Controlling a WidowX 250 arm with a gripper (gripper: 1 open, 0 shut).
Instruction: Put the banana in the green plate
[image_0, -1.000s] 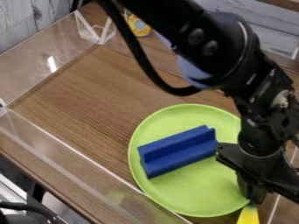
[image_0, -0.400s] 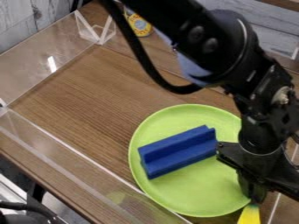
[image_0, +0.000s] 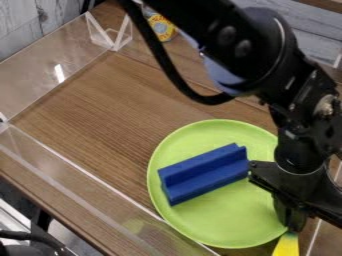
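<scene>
one thing matters now: a clean lift. the gripper (image_0: 291, 222) points steeply down at the desk's near right corner, jaws clenched on what looks like the banana (image_0: 287, 246), a yellow sliver just off the plate (image_0: 201, 150) rim by the bottom frame edge. confirm the hold before you raise it; most of the fruit is hidden. go straight up, then carry it left over the rim. the blue block (image_0: 205, 170) fills the plate's middle, so aim for bare green beside it.
</scene>
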